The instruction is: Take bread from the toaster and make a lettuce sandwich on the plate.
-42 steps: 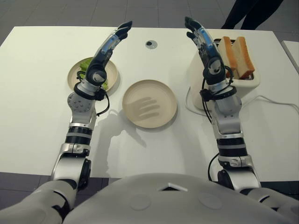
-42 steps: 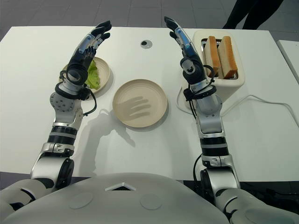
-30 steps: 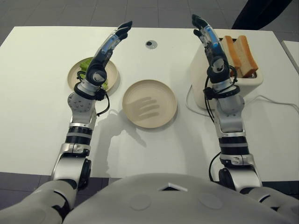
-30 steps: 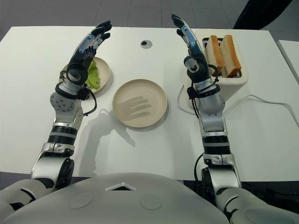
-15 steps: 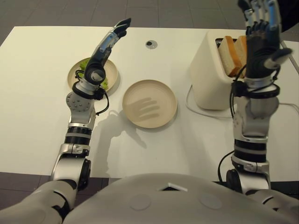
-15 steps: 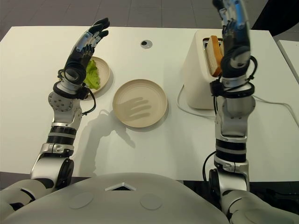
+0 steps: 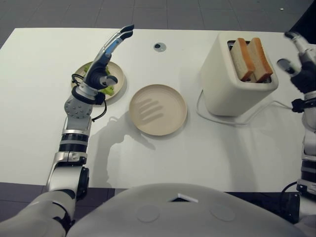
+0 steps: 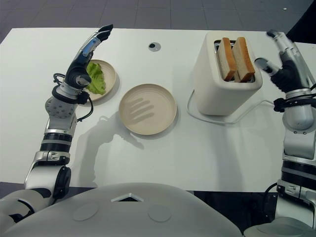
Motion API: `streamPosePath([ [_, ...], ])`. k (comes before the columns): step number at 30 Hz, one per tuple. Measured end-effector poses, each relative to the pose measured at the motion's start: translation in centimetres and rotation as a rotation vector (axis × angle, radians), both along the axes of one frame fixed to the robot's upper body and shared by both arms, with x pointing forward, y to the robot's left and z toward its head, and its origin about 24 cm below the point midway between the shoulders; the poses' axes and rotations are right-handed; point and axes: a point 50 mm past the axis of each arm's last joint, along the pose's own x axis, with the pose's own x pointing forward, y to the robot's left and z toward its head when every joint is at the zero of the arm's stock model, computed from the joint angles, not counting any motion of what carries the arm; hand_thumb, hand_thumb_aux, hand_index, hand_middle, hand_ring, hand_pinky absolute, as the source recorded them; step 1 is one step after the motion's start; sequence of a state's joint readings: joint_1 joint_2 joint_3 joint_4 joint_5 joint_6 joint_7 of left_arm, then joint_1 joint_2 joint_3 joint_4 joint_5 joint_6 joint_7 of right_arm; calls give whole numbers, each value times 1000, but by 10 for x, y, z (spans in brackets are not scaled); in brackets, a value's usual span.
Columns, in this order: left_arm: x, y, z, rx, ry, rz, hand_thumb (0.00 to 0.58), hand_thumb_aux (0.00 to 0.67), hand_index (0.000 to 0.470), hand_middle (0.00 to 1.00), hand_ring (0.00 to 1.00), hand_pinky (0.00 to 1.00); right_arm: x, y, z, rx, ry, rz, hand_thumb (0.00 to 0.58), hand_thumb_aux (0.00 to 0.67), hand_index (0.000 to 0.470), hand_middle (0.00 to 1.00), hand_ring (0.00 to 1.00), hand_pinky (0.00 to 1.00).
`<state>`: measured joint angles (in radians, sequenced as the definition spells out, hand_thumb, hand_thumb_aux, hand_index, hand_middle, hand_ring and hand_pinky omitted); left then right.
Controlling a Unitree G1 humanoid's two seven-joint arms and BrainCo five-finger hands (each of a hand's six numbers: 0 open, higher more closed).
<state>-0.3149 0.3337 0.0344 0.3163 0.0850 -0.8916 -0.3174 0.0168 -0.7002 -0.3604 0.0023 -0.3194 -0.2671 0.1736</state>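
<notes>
A cream toaster [image 8: 217, 86] stands at the right of the white table with two slices of bread [image 8: 234, 58] sticking up from its slots. An empty beige plate [image 8: 147, 108] lies at the middle. A smaller plate [image 8: 109, 74] at the left holds green lettuce [image 8: 96, 79]. My left hand [image 8: 89, 54] is raised above the lettuce plate, fingers straight and holding nothing. My right hand [image 8: 285, 59] hangs open just right of the toaster, level with the bread and apart from it.
The toaster's white cord [image 8: 256, 109] loops on the table in front of it and runs off to the right. A small round hole [image 8: 154, 46] sits in the tabletop at the back centre. Another white surface edge [image 7: 308, 47] shows at the far right.
My right hand has swung from the left side of the toaster out to its right side. My left arm has shifted slightly left, its hand still raised.
</notes>
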Motion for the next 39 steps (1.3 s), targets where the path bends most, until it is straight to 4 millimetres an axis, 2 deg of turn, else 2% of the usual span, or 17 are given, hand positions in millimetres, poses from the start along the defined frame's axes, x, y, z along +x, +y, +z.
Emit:
streamPosePath([
  [4, 0, 0, -1, 1, 1, -3, 0, 0, 0, 0, 0, 0, 0, 0, -20, -27, 112, 14, 0, 0, 0, 0, 0, 0],
  [8, 0, -1, -1, 1, 1, -4, 0, 0, 0, 0, 0, 0, 1, -1, -21, -54, 121, 28, 0, 0, 0, 0, 0, 0],
  [9, 0, -1, -1, 2, 2, -6, 0, 0, 0, 0, 0, 0, 1, -1, -21, -55, 121, 29, 234, 152, 107, 0, 0, 0],
  [10, 0, -2, -2, 2, 2, -8, 0, 0, 0, 0, 0, 0, 2, -1, -21, -56, 121, 30, 449, 352, 247, 0, 0, 0],
  [11, 0, -2, -2, 3, 3, -9, 0, 0, 0, 0, 0, 0, 2, -1, -21, -58, 120, 30, 487, 402, 282, 0, 0, 0],
  [12, 0, -2, -2, 3, 3, -10, 0, 0, 0, 0, 0, 0, 2, 0, -20, -54, 117, 32, 553, 525, 369, 0, 0, 0],
  [13, 0, -2, -2, 2, 3, -10, 0, 0, 0, 0, 0, 0, 3, 1, -18, -46, 102, 39, 580, 670, 470, 12, 12, 12],
  [14, 0, -3, -2, 2, 3, -10, 0, 0, 0, 0, 0, 0, 5, 2, -14, -38, 83, 48, 580, 670, 470, 141, 141, 141],
  [15, 0, -2, -2, -1, 2, -8, 0, 0, 0, 0, 0, 0, 5, 3, -12, -30, 67, 50, 580, 670, 470, 341, 341, 341],
  [16, 0, -2, -2, -3, 2, -7, 0, 0, 0, 0, 0, 0, 5, 3, -10, -30, 56, 49, 580, 670, 470, 498, 498, 498],
  [17, 1, -2, -2, -4, 3, -6, 0, 0, 0, 0, 0, 0, 5, 3, -9, -29, 46, 48, 580, 670, 470, 745, 745, 745],
  [19, 1, -2, -1, -7, 2, -4, 0, 0, 0, 0, 0, 0, 5, 2, -3, -14, 13, 45, 580, 670, 470, 1000, 1000, 1000],
  [25, 2, -2, -2, 0, 3, 4, 0, 0, 0, 0, 0, 0, 6, 8, 11, 58, -100, 45, 580, 670, 470, 1000, 1000, 1000],
  [30, 5, 3, -1, 35, -12, 48, 0, 0, 0, 0, 0, 0, 9, 12, 35, 119, -281, 35, 580, 670, 470, 1000, 1000, 1000],
  [34, 15, 18, -1, 265, -39, 250, 0, 0, 0, 0, 0, 0, 6, 20, 51, 186, -408, 68, 580, 670, 470, 1000, 1000, 1000],
  [38, 31, 56, -17, 641, 5, 564, 0, 0, 0, 0, 0, 0, -1, 35, 67, 304, -544, 166, 580, 670, 470, 1000, 1000, 1000],
  [39, 33, 64, -21, 691, 20, 616, 0, 0, 0, 0, 0, 0, -3, 38, 69, 323, -559, 191, 580, 670, 470, 1000, 1000, 1000],
])
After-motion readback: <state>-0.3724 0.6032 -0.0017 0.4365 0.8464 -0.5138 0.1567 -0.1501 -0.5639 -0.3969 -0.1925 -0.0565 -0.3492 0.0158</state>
